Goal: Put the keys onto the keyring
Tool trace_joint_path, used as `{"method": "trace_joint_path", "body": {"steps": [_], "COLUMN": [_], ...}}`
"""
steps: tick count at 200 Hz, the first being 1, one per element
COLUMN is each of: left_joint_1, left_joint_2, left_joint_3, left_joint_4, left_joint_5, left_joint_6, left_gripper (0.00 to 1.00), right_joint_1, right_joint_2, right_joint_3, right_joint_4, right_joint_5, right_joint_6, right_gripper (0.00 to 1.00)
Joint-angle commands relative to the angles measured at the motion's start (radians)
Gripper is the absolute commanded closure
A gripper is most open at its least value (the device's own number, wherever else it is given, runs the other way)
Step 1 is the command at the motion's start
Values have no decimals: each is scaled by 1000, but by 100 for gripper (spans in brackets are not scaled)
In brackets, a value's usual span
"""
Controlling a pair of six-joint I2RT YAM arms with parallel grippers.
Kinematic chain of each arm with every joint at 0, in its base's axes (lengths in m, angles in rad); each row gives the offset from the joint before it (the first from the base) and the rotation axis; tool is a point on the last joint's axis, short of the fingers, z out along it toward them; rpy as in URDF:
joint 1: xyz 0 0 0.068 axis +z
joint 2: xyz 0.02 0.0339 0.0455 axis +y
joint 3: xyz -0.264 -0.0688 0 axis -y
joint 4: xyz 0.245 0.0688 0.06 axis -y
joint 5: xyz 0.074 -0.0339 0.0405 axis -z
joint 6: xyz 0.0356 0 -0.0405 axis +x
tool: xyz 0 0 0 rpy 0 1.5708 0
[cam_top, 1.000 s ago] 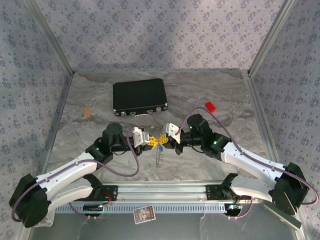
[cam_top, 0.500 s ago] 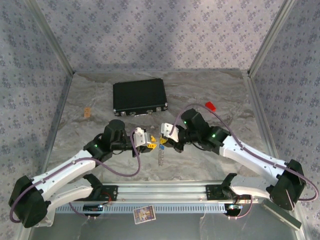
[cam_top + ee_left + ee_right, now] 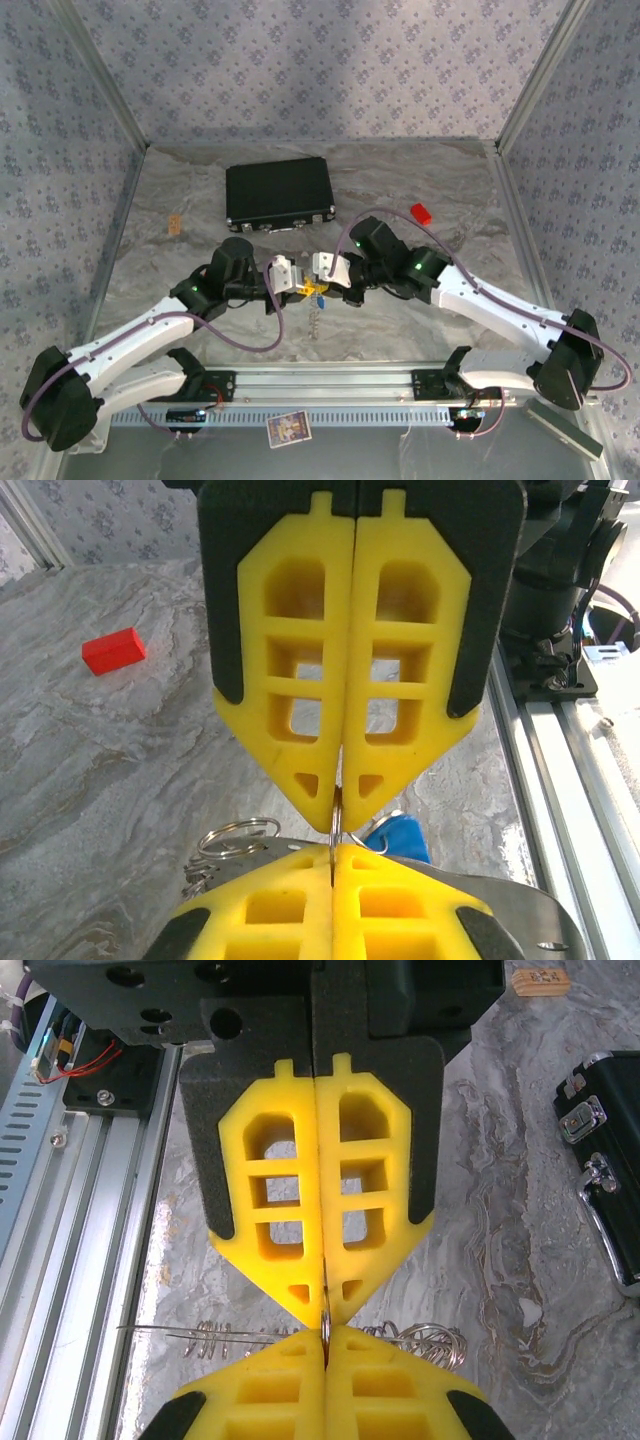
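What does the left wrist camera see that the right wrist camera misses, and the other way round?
Left wrist, not right: a red block and a blue key. Right wrist, not left: a black case and a small wooden tag. Both: the left gripper and right gripper, shut, meeting tip to tip on a metal sliver above the table.

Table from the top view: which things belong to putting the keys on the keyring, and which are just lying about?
For the job:
- blue key
- metal rings
- chain hanging below the fingertips

Just lying about:
- black case
- red block
- wooden tag
- card at the near edge
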Motion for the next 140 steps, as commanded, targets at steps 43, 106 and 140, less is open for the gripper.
{"method": "trace_joint_path", "body": {"steps": [43,106,140], "left_joint_1": [-5,-5,-5], "left_joint_2": [-24,-68,-77], "left_joint_3": [-2,-131,-167], "left_joint_4": [50,321,403], "left_joint_5": [27,8,6], "left_joint_6": [-6,-153,-206], "left_gripper": [100,100,100], "right_joint_1": [-41,-78,-84], "right_joint_2": [-76,-214,-252], "right_joint_3": [-48,-285,-381], "right_joint_4": [98,396,555], "right_joint_5": [-65,-87,-111], "right_joint_6": [59,245,305], "right_gripper": [73,69,69]}}
